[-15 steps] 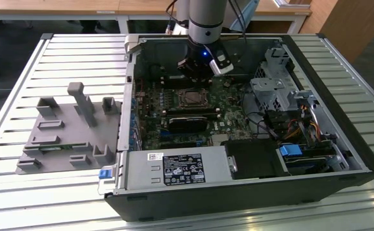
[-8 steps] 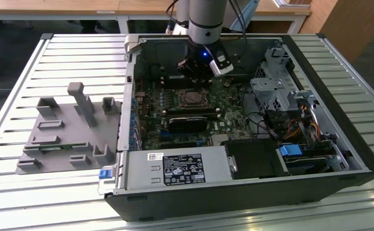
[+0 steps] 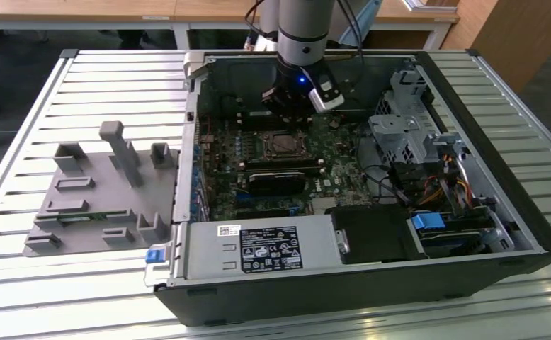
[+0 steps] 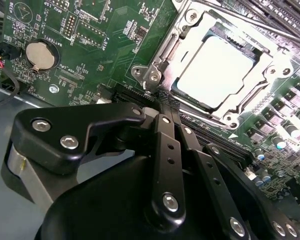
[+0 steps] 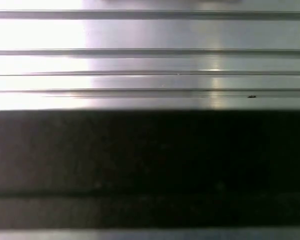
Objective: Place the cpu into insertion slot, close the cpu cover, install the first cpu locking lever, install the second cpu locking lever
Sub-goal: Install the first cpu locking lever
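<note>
step: cpu seated in insertion slot, upper right | pincer pressed narrow, empty, at slot corner | next: judged precise lever hooking

The arm reaches straight down, its wrist vertical; the gripper hangs with both fingers pressed together, holding nothing.
</note>
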Motion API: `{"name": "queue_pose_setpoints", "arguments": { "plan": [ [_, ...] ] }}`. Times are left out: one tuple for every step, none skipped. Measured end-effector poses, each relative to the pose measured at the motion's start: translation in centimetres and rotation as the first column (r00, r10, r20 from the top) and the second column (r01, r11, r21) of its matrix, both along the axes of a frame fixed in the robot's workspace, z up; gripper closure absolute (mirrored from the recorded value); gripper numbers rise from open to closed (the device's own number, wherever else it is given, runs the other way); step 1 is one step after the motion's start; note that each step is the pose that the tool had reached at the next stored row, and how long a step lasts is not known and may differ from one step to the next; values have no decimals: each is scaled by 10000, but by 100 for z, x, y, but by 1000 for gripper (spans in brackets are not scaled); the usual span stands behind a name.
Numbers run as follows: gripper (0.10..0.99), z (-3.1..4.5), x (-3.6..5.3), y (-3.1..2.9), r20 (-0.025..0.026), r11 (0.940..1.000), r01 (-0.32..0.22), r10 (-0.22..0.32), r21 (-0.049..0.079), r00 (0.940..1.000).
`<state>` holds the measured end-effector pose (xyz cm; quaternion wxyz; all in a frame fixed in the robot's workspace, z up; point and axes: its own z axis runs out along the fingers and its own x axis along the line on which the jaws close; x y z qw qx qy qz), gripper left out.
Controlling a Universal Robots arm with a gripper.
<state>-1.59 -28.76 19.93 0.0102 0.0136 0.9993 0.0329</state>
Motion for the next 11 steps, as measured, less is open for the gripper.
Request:
{"name": "queue_pose_setpoints", "arguments": {
  "plan": [
    [961, -1, 1, 0, 0, 10000, -1, 1, -10, 10000],
    [961, -2, 1, 0, 0, 10000, -2, 2, -19, 10000],
    [961, -3, 1, 0, 0, 10000, -2, 2, -23, 10000],
    [961, -3, 1, 1, 2, 10000, -2, 2, -21, 10000],
    [961, -4, 1, 1, 3, 10000, -1, 1, -21, 10000],
    [961, -4, 1, 1, 3, 10000, -1, 1, -22, 10000],
    [961, -3, 1, 1, 3, 10000, -1, 1, -20, 10000],
    [961, -2, 1, 1, 4, 10000, -1, 1, -20, 10000],
    [961, 1, 1, 1, 2, 10000, -1, 1, -22, 10000],
    [961, 6, 1, 1, 2, 10000, -1, 1, -22, 10000],
    [961, 13, 1, 1, 3, 10000, 0, 0, -21, 10000]
  ]
}}
